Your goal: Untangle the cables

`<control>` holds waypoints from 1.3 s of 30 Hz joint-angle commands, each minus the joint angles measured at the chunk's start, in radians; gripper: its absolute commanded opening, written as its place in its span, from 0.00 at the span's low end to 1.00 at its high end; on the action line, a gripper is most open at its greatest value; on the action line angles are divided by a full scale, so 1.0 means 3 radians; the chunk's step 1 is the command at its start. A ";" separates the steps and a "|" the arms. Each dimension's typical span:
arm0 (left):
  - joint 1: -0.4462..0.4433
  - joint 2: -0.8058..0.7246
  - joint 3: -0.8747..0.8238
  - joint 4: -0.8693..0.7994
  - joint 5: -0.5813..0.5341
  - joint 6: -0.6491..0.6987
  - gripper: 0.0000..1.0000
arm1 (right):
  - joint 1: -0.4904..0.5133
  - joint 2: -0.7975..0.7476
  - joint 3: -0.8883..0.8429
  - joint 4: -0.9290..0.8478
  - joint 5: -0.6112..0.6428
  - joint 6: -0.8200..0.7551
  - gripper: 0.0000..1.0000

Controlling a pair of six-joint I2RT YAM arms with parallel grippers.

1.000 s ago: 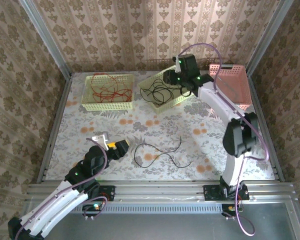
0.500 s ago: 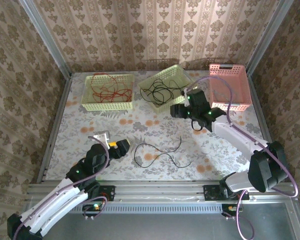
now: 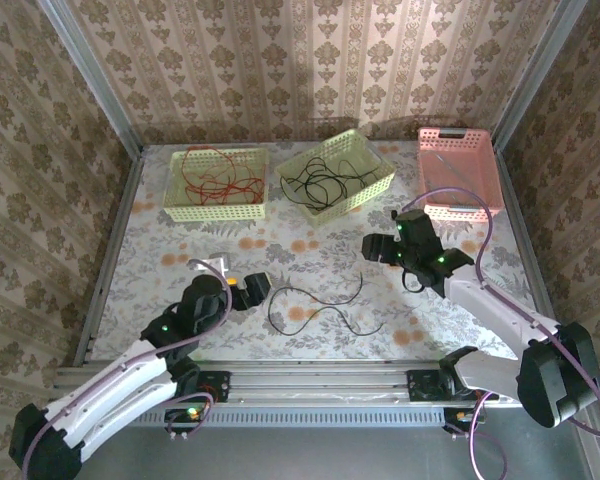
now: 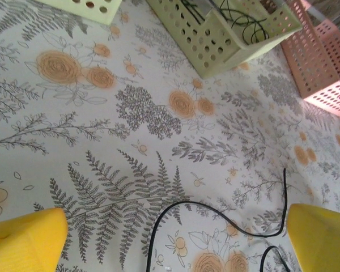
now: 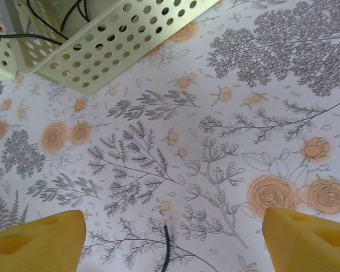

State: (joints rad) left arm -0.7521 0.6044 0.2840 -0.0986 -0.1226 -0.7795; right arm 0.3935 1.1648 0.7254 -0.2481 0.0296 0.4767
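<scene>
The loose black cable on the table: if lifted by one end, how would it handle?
Probably floppy: the black cable lies in loose curves, so it would likely drape and trail. It looks hair-thin, so probably very light, and apt to slip from a shallow pinch.

A worktop spreads across the enclosure, covered with a pale cloth printed with grey ferns and orange flowers. Three perforated plastic baskets stand in a row along its far edge. The pale green basket at far left sits square to the edge. Just right of it, a second pale green basket is turned at an angle. A pink basket stands at far right, apart from the middle one. Beige damask wallpaper lines the walls on three sides. Metal posts rise at the corners, and a metal rail runs along the near edge.
</scene>
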 commanded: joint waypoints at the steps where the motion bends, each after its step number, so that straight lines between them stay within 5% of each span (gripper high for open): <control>1: 0.0014 0.0132 0.0078 0.0233 0.0091 0.0132 1.00 | -0.0002 0.0013 -0.0027 0.0136 -0.0047 0.0111 0.84; 8: 0.0108 0.0264 0.0366 0.0058 0.0053 0.0237 1.00 | -0.0003 0.0138 0.0052 0.0000 0.0054 0.0186 0.89; 15: 0.0121 0.0426 0.0352 0.0104 0.0107 0.0053 1.00 | 0.0062 0.0228 0.0074 -0.0095 -0.0366 -0.0010 0.66; 39: 0.0075 0.1536 0.0317 0.0275 0.0550 -0.0140 0.96 | 0.1782 0.0934 0.0123 -0.0204 0.0129 -0.0303 0.53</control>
State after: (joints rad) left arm -0.7250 1.0245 0.4019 -0.0532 0.0013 -0.7937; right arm 0.8841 1.4014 0.7933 -0.2916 0.0422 0.3977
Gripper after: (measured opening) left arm 0.966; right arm 0.532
